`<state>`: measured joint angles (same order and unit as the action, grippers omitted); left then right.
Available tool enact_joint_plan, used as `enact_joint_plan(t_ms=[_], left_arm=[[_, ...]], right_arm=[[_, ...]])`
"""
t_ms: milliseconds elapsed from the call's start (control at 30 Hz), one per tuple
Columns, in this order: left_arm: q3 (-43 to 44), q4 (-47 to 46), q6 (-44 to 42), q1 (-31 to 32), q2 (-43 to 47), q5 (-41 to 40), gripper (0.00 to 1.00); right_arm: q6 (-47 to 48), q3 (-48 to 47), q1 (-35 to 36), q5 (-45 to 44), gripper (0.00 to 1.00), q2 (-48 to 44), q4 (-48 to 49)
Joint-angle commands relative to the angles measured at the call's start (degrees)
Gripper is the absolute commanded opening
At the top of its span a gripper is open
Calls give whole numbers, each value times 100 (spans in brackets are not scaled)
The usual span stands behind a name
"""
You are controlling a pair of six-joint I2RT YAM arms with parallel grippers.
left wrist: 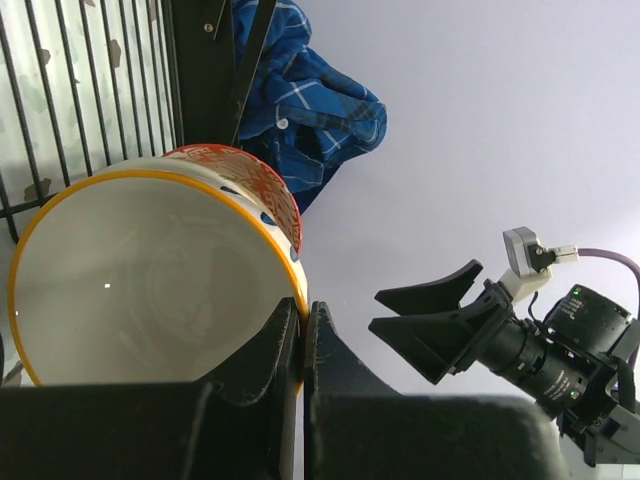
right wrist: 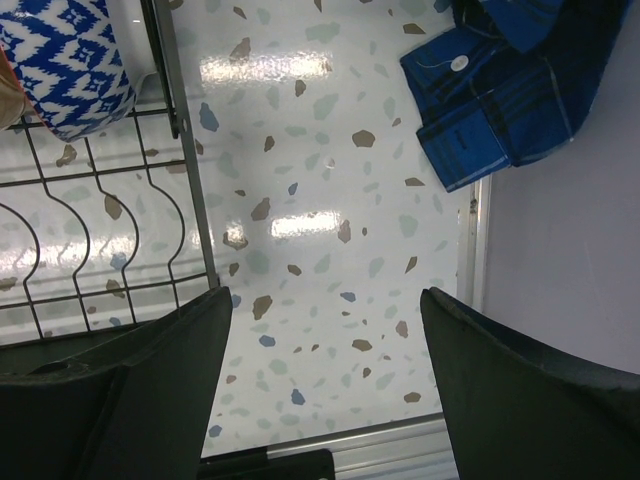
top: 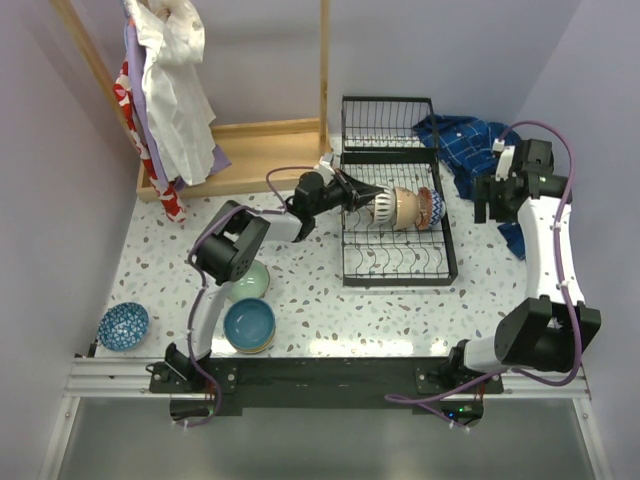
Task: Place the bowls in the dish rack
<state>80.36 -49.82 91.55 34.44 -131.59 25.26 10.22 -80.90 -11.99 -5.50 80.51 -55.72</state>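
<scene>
Left wrist view: a small round ceramic bowl (left wrist: 150,280), white inside with an orange rim and a white outside with dark marks, was seen pinched at its rim by the left gripper (left wrist: 303,330). The jaws were clamped on the thin wall, one finger inside and one outside. From overhead it was held on edge at the black wire dish rack (top: 395,262), just beside other bowls (top: 412,208) stood between the prongs; contact with the wires could not be told. Such a bowl was judged rigid, glazed and slippery, and liable to chip against wire or its neighbours, so the rim was judged the practical hold. The right gripper (right wrist: 325,310) was spread wide with nothing held, above the speckled tabletop (right wrist: 330,150) beside the rack.
</scene>
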Motion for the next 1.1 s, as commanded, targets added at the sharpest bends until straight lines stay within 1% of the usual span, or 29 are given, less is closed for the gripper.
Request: enact_joint_plan(t_ms=[0, 233, 433, 667, 700, 733, 800, 833, 900, 933, 1000, 1067], left_arm=[[393, -555, 100, 98, -174, -29, 0], [429, -511, 135, 90, -359, -82, 0], [-151, -616, 171, 11, -51, -12, 0], [-310, -502, 223, -25, -7, 76, 0], [-319, -511, 214, -25, 10, 85, 3], [-336, -511, 197, -25, 28, 93, 12], [-345, -502, 74, -16, 124, 111, 19], [-354, -485, 4, -25, 203, 120, 29], [-371, -389, -172, -33, 291, 164, 37], [-415, -327, -242, -33, 335, 173, 44], [-468, -143, -558, -60, 493, 216, 49], [-521, 243, -935, -103, 704, 278, 52]], right_arm=[[103, -75, 47, -118, 80, 9, 35], [112, -39, 100, -136, 80, 79, 53], [103, -57, 135, -118, 80, 114, 114], [68, 66, 162, -74, 80, 96, 237], [68, 66, 162, -74, 80, 79, 229], [68, 49, 162, -66, 80, 70, 220], [68, 31, 170, -39, 80, 61, 211], [68, 22, 162, -39, 80, 53, 220], [59, 13, 170, 5, 80, 44, 229], [51, 13, 162, 13, 80, 26, 246], [42, 13, 171, 49, 80, 9, 255], [33, -31, 171, 75, 80, -9, 220]])
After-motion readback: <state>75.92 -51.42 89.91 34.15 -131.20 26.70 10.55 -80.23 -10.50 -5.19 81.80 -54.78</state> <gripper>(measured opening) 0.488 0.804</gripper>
